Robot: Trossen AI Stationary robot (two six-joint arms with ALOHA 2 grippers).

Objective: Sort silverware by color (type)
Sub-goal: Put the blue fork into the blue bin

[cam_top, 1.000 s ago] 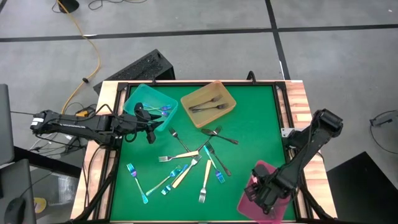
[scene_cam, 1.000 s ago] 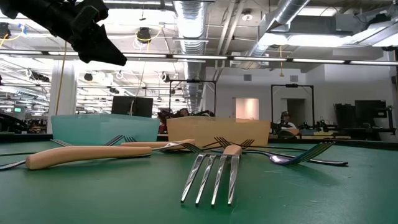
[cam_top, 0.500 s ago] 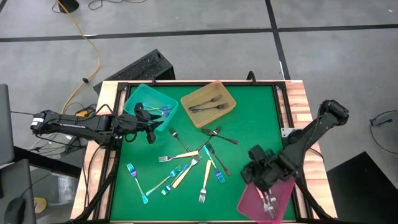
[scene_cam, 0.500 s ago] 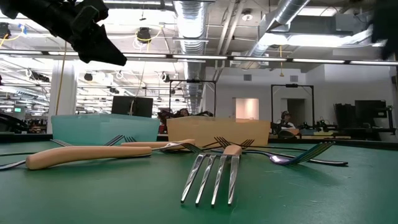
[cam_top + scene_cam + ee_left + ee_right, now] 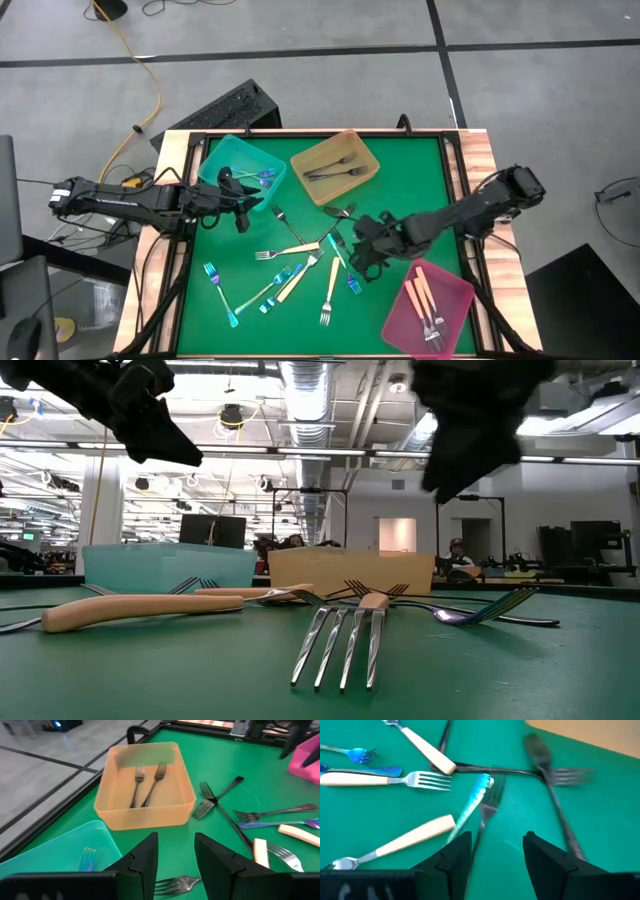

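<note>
Silverware lies scattered on the green mat (image 5: pixel 400 180): cream-handled forks (image 5: pixel 290 250), iridescent blue forks (image 5: pixel 222 295) and dark grey forks (image 5: pixel 352 220). My right gripper (image 5: pixel 365 258) hovers open over the right side of this pile, above a blue-handled fork (image 5: pixel 470 810) and a dark fork (image 5: pixel 555 810); nothing is between its fingers. My left gripper (image 5: pixel 240 208) waits open above the mat beside the teal tray (image 5: pixel 243 170), which holds blue forks (image 5: pixel 87 857). The amber tray (image 5: pixel 145 785) holds two dark forks. The pink tray (image 5: pixel 428 310) holds cream-handled forks.
The three trays stand at the far left, far middle and near right of the mat. A black rail (image 5: pixel 455 170) frames the mat, with wooden boards outside it. In the low view a cream-handled fork (image 5: pixel 140 610) and fork tines (image 5: pixel 345 645) lie close to the camera.
My right gripper has swung from above the pink tray toward the table's left and a little toward the far edge, rolling as it went, and now hangs over the scattered forks. The pink tray's cream-handled forks now show. My left gripper has kept still.
</note>
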